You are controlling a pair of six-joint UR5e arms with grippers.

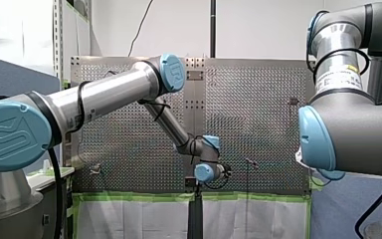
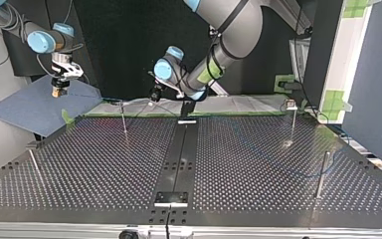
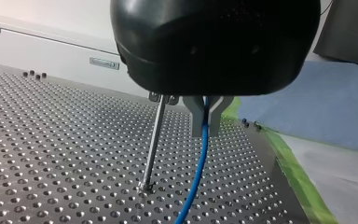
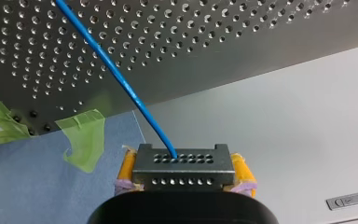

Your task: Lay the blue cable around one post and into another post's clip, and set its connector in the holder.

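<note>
Here blue cable links left jaws and right jaws' connector.

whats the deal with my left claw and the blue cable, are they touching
Touching. The left wrist view shows the blue cable clamped in my left claw, running down from between its fingers.

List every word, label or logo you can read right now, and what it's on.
"UR": stylised logo embossed on the round blue joint cap of my left arm.
White-and-yellow sticker on the silver tube of my right arm: too small to read.
Small grey plate on the pale surface beyond the table, left wrist view: blurred, unreadable.
Nothing else legible.
</note>
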